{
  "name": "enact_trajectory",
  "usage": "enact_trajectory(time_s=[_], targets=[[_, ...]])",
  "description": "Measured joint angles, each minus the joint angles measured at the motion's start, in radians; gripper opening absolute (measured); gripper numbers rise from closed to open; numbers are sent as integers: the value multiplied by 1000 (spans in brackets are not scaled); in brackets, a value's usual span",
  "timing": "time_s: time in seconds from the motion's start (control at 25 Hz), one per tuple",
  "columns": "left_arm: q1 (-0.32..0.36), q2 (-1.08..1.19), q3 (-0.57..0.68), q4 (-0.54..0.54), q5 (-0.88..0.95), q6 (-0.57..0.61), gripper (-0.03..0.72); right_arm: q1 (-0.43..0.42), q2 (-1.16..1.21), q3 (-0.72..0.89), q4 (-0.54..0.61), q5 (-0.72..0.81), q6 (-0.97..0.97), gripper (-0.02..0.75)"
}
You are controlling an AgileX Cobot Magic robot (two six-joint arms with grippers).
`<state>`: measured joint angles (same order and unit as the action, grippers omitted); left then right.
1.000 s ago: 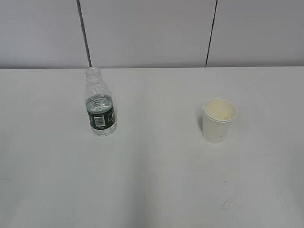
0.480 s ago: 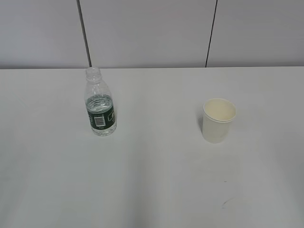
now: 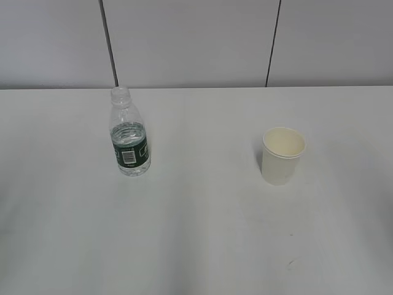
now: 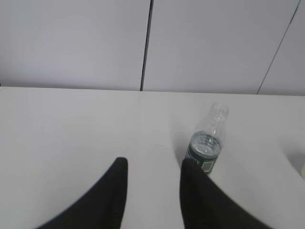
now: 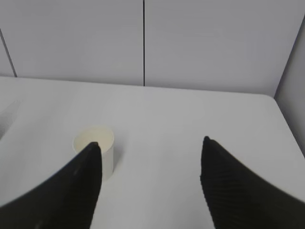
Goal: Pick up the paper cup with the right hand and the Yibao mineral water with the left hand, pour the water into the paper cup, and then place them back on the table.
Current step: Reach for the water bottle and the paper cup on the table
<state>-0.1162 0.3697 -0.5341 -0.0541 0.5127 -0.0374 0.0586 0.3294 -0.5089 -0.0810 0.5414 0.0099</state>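
Note:
The Yibao mineral water (image 3: 129, 135), a clear ribbed bottle with a dark green label and no cap, stands upright on the left of the white table (image 3: 196, 233). The paper cup (image 3: 282, 155) stands upright on the right, empty. Neither gripper shows in the exterior view. In the left wrist view my left gripper (image 4: 153, 164) is open and empty, with the bottle (image 4: 207, 143) ahead, just beyond its right finger. In the right wrist view my right gripper (image 5: 148, 145) is wide open and empty, with the cup (image 5: 95, 148) ahead behind its left finger.
A grey panelled wall (image 3: 196, 43) with dark vertical seams rises behind the table's far edge. Faint dark specks (image 3: 290, 264) mark the tabletop near the front right.
The bottle and cup have not moved. The faint shadows at the front of the table have shifted slightly.

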Motion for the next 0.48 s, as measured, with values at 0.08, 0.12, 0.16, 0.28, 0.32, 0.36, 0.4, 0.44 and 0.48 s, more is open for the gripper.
enact_trajectory(time_s=[0.08, 0.12, 0.16, 0.28, 0.32, 0.36, 0.4, 0.44, 0.48], targets=[[0, 67, 0, -1, -78, 0, 241, 0, 34, 0, -1, -73, 0, 512], [0, 94, 0, -1, -109, 4, 241, 0, 53, 0, -2, -107, 0, 512], [0, 125, 0, -1, -147, 5, 241, 0, 73, 0, -4, -131, 0, 512], [0, 210, 0, -2, -258, 19, 241, 0, 137, 0, -5, -185, 0, 512], [0, 238, 0, -2, -298, 26, 241, 0, 161, 0, -5, -193, 0, 512], [0, 266, 0, -1, -336, 30, 241, 0, 181, 0, -5, -206, 0, 512], [0, 289, 0, 6, -373, 37, 241, 0, 204, 2, -5, -221, 0, 512], [0, 318, 0, 12, -401, 37, 241, 0, 226, 7, -5, -237, 0, 512], [0, 348, 0, 17, -432, 37, 241, 0, 247, 12, -6, -262, 0, 512]])
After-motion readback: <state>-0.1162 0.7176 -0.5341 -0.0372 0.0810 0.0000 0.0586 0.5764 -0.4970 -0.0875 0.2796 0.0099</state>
